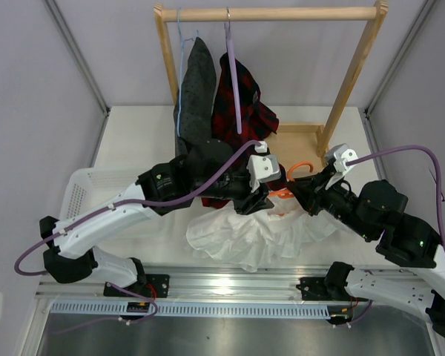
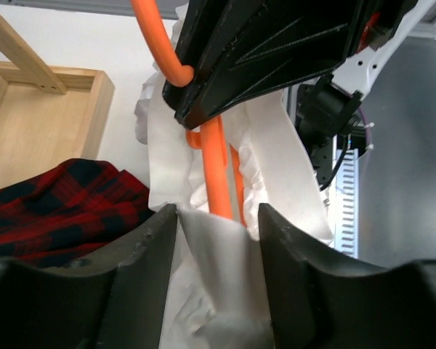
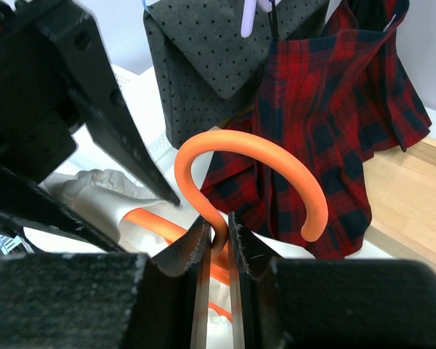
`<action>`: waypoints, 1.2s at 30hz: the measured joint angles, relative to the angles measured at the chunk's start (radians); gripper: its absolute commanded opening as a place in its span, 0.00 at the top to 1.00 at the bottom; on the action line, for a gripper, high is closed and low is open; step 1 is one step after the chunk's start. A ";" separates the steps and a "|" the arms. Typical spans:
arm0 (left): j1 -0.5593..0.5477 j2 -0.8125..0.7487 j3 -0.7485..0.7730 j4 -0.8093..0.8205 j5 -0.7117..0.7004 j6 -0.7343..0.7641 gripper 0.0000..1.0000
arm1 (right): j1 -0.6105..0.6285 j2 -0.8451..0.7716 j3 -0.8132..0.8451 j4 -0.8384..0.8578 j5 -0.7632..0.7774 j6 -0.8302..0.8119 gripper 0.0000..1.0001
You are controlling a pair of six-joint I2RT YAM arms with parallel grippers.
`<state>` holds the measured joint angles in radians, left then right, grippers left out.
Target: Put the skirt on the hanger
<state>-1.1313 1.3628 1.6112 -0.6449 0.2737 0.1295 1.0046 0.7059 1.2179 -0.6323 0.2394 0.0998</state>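
Right wrist view gives you the clearest read: the right hand [image 3: 216,233] is pressed onto the neck of the hanger [image 3: 240,142], just under the orange hook. The hook curls up and away from the fingers, toward the plaid shirt [image 3: 334,123].

From that grip the hanger's long axis runs down and leftward, toward the left hand [image 2: 216,218]. In the left wrist view the orange bars come straight at that hand and disappear into the ruffled waistband of the skirt [image 2: 218,269].

The left hand is still closing around a fold of that white fabric, which fills the gap between its fingers. It is therefore the nearer hand to the skirt, and it sits at the hanger's lower end.

From above, most of the skirt lies heaped on the table [image 1: 133,148], between the two arms and below both hands.

Your next move likely turns on drawing the waistband along that axis towards the hook. Watch for thin fabric snagging on a hanger end.
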 measured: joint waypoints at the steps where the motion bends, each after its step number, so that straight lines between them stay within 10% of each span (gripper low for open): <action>1: -0.004 0.005 0.000 0.006 0.000 0.000 0.68 | 0.000 0.000 0.000 0.000 0.000 0.000 1.00; 5: -0.010 0.020 -0.001 0.027 -0.029 -0.017 1.00 | 0.000 -0.005 0.000 -0.008 0.007 0.001 1.00; 9: -0.014 0.024 -0.014 0.071 -0.033 -0.035 1.00 | -0.001 -0.016 0.003 -0.008 0.029 0.005 0.99; 15: -0.021 0.023 -0.060 0.165 -0.070 -0.123 1.00 | -0.001 -0.025 0.010 -0.007 0.124 0.045 0.30; 21: -0.025 0.025 -0.065 0.180 -0.191 -0.215 1.00 | -0.001 -0.066 0.038 -0.017 0.279 0.092 0.07; 36: -0.051 0.140 0.109 0.157 -0.571 -0.369 1.00 | -0.001 -0.142 0.128 -0.076 0.592 0.220 0.04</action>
<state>-1.1824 1.5024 1.7206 -0.4881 -0.2974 -0.2390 1.0039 0.5640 1.3460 -0.7086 0.8318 0.3195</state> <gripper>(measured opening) 0.146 0.962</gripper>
